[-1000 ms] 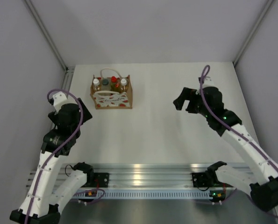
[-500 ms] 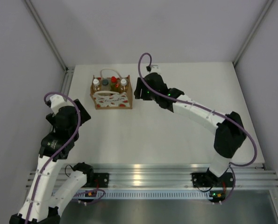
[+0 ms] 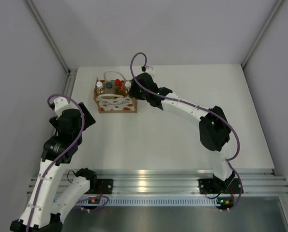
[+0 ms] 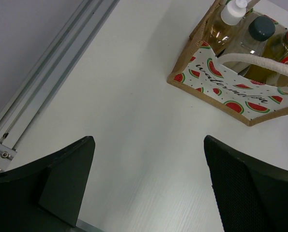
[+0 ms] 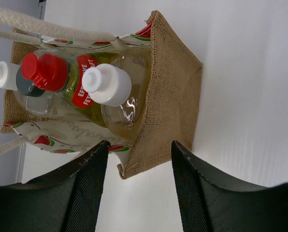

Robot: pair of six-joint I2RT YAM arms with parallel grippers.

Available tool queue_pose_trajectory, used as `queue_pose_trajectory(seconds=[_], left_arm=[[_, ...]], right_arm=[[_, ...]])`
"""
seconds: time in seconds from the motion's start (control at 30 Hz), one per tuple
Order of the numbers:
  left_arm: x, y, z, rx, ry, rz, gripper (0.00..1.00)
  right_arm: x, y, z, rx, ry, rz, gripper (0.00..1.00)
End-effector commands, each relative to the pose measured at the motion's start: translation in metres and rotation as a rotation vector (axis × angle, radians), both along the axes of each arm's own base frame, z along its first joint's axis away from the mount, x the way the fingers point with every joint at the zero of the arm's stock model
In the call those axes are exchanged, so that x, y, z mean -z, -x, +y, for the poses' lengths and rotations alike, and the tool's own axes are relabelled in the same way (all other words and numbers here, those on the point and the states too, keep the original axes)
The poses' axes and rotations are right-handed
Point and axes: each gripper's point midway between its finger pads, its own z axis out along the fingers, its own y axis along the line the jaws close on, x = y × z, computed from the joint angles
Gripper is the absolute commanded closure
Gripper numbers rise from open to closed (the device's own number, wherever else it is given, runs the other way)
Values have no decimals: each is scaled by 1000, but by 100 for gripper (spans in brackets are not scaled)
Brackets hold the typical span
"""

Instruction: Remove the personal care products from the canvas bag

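Observation:
The canvas bag (image 3: 115, 104) stands at the table's back left, its watermelon-print panel (image 4: 221, 92) facing the arms. Upright inside it are the personal care products: two white-capped amber bottles (image 3: 99, 85) (image 3: 128, 85), a dark-capped one (image 3: 108, 85) and a red-capped yellow-green one (image 3: 118, 83). My right gripper (image 3: 135, 90) hovers at the bag's right end. In the right wrist view it (image 5: 140, 145) is open over the burlap side wall (image 5: 168, 101), just short of the nearest white-capped bottle (image 5: 107, 84), and touches nothing. The left gripper (image 4: 148, 140) is wide open over bare table, well short of the bag.
White rope handles (image 5: 18, 21) arch over the bottles. A metal rail (image 4: 47, 82) runs along the table's left edge, and another (image 3: 148, 176) crosses the near edge by the arm bases. Grey walls close in the left, back and right sides.
The right arm has swung from the table's right side leftward to the bag's right end, and its jaws have narrowed. The left arm has barely shifted.

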Motion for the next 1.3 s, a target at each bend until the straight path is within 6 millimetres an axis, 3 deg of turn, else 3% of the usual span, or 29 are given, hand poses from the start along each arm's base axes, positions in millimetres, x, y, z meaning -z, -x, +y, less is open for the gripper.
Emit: queue_pose_trajectory(seconds=[0.0,0.17,0.43,0.57,0.6,0.63,0.7,0.8,0.9,1.0,1.27], left_arm=[[-2,-6,-4,10,13,-18,1],[-2,-5,-4,12,10,-18,1],[-13,-8,-5,13,23,-39,2],[-55,-17,-13,35,62,-113,1],[-76,-23,-13,28,71,-151,2],[-84,-26,-14,26,77,-161,1],[-109,-34,-19,35,108,-206,1],[-119,-55,-32,61,140,-194,1],[-105,-84,-41,49,142,-127,1],[-101,-98,-45,40,154,-109,1],[-67,-137,-48,-12,130,-4,4]], right_arm=[[-21,-5,32,-14,-97,-46,47],[-6,0,39,-19,-77,-23,50],[36,8,24,11,2,38,60],[56,12,17,15,38,64,77],[61,13,17,14,43,71,79],[67,14,15,14,53,79,80],[75,14,14,14,63,88,92],[79,17,13,13,59,93,100],[81,18,13,4,56,92,100],[82,21,10,-1,62,87,100],[118,36,1,-26,90,138,100]])
